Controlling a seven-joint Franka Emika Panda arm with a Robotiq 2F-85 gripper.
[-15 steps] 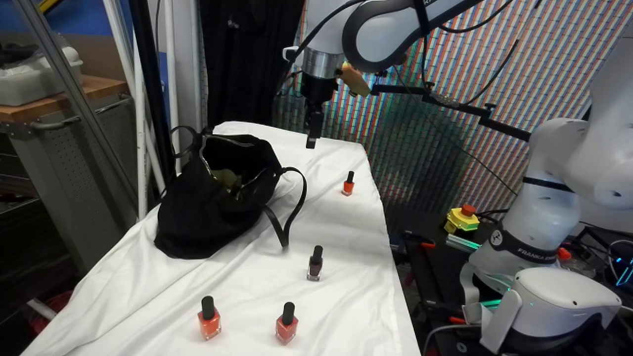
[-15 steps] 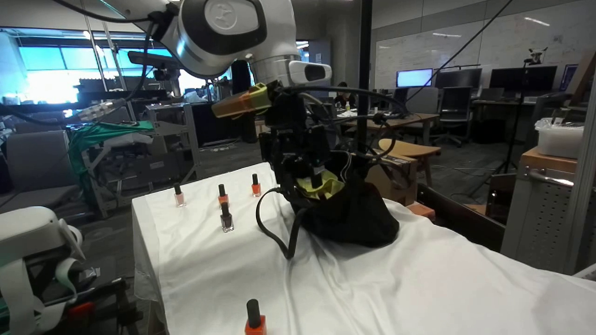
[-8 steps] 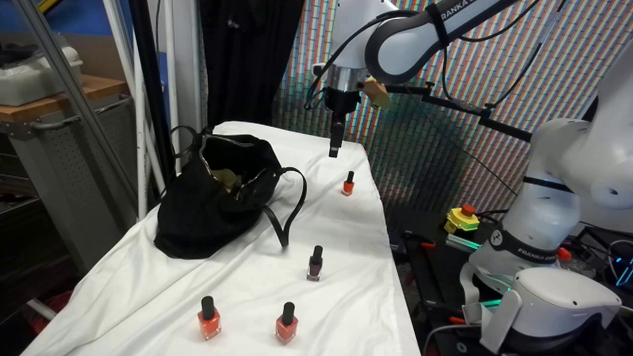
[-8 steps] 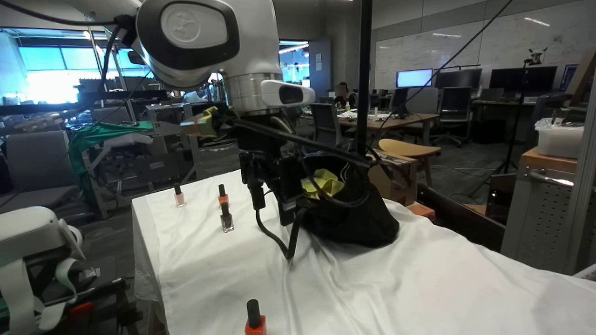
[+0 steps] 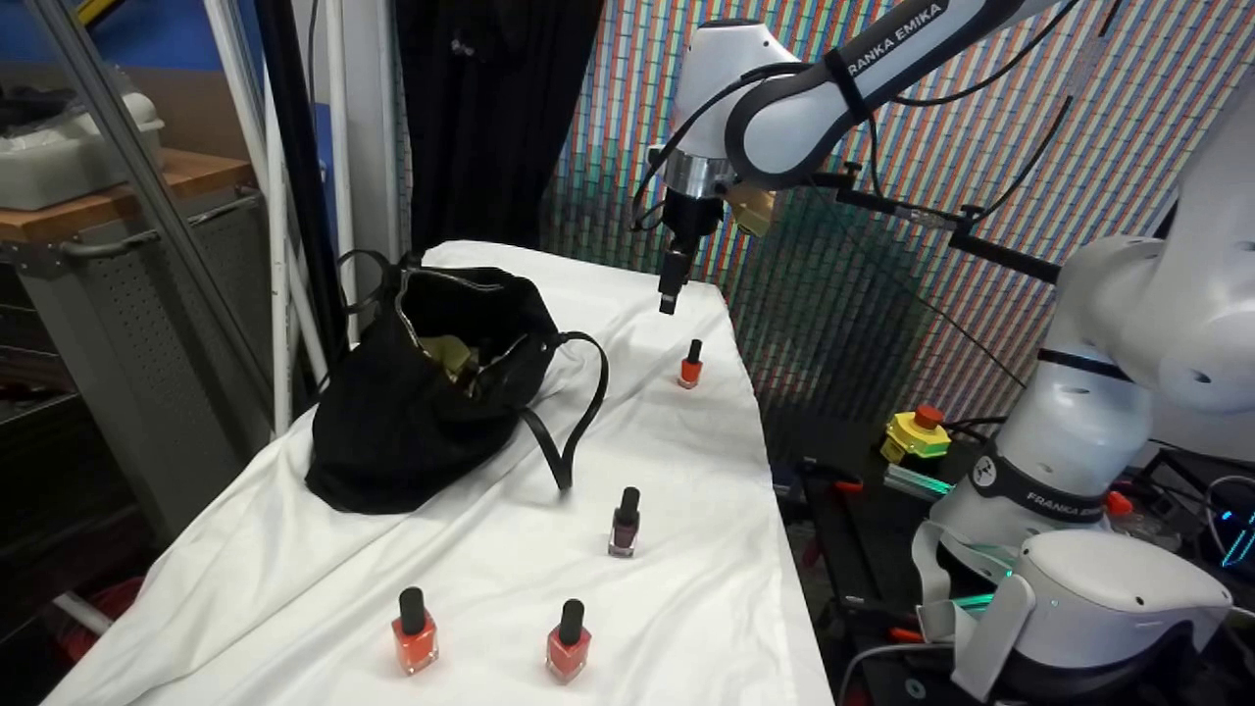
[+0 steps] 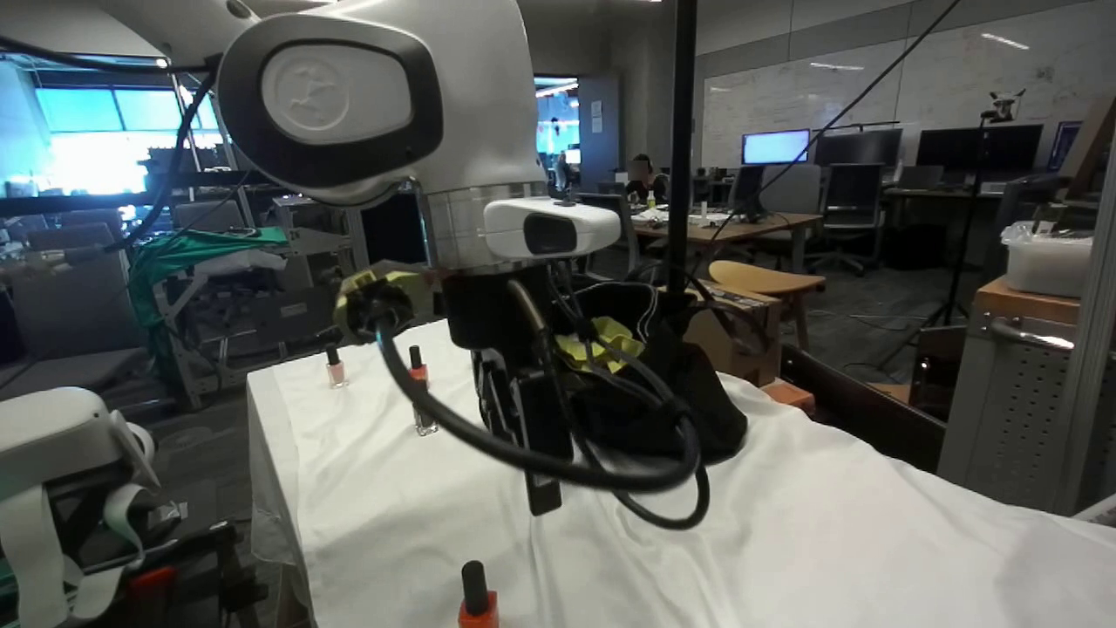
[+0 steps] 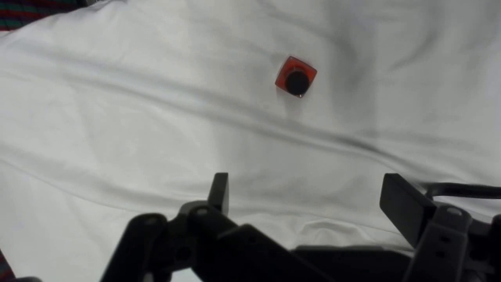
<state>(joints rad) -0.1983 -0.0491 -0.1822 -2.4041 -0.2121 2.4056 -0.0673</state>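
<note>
Gripper (image 7: 307,190): your fingers stand wide apart above the white tablecloth (image 7: 129,156); nothing is held between them.
Orange-red nail polish bottle (image 7: 296,76): upright on the cloth, ahead of and below your fingertips, apart from them; the nearest bottle.
Glass-like body (image 7: 294,64): square in section; judged light, rigid, smooth enough to slip and liable to crack if pinched hard or dropped. Seen from the wrist, it sits askew to your fingers, so a slight turn would square them to two flat faces.
Black cap (image 7: 298,83): round, narrow, seen almost end-on; probably the easier hold, taken centrally by its sides, whereas a hold on the body should give less sway. A one-sided nudge up here could tip the bottle.
Handbag strap (image 7: 469,190): beyond your finger at the right of the wrist view; looks pliable and could snag.
Black handbag (image 5: 402,431): off to that same side, open-mouthed and slumped, with crumpled yellow-green material (image 5: 449,355) inside.
Dark purple bottle (image 5: 625,529): off beyond the right edge of the wrist view, upright.
Orange bottle (image 5: 416,637) and coral bottle (image 5: 568,649): farther off that way still, both upright, well apart from you.
</note>
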